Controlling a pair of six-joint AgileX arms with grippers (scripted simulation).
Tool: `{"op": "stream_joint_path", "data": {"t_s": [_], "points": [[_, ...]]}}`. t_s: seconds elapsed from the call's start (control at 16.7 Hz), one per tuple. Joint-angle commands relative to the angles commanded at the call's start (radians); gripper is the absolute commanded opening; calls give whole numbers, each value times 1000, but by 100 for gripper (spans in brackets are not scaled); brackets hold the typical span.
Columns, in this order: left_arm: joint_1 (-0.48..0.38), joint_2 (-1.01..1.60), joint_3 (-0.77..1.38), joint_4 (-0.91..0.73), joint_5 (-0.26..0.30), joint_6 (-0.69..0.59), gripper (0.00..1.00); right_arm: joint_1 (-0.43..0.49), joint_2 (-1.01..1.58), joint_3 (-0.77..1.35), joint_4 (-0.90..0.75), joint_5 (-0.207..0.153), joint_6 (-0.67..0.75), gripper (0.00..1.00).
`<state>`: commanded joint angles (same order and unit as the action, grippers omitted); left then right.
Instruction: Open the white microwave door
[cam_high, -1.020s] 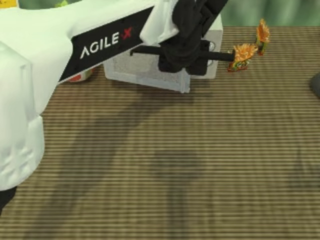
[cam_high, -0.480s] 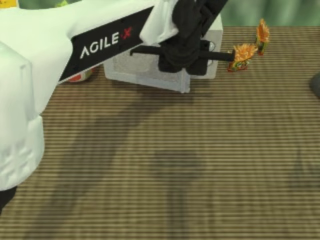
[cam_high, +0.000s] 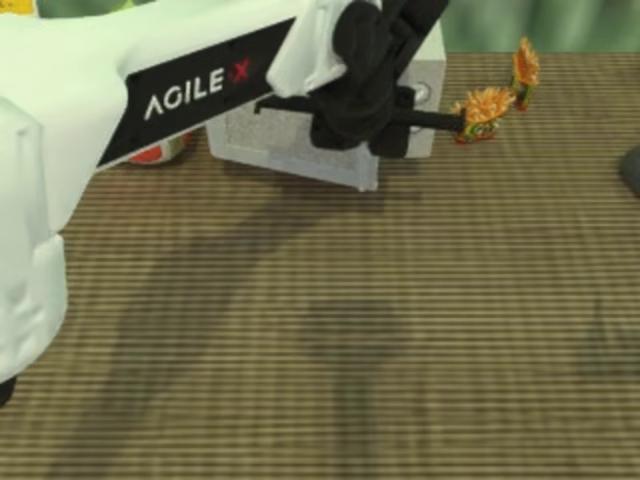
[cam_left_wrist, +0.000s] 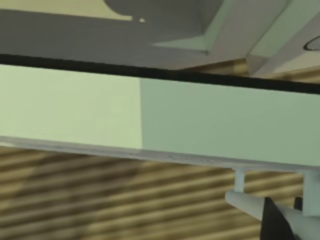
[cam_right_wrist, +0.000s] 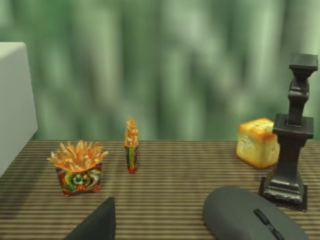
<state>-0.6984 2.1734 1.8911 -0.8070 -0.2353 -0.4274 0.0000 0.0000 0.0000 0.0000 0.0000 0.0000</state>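
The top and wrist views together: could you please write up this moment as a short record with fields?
Microwave: at the table's far edge, left of centre
Door: ajar, swung out from the oven
Handle: at the door's free edge
Left gripper: over the microwave front, at the handle
Right arm: parked off the right side
Fries: two cartons, right of the microwave
Also seen: bread, dark stand, mouse

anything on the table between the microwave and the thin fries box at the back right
Yes: in the top view, a wider box of fries stands between the white microwave and the thin fries box. The right wrist view shows the same order.
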Motion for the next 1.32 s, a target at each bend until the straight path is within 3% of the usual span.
{"op": "stream_joint_path", "data": {"t_s": [1.32], "points": [[3, -13, -23, 11, 6, 16, 0, 0, 0, 0, 0, 0, 0, 100]]}}
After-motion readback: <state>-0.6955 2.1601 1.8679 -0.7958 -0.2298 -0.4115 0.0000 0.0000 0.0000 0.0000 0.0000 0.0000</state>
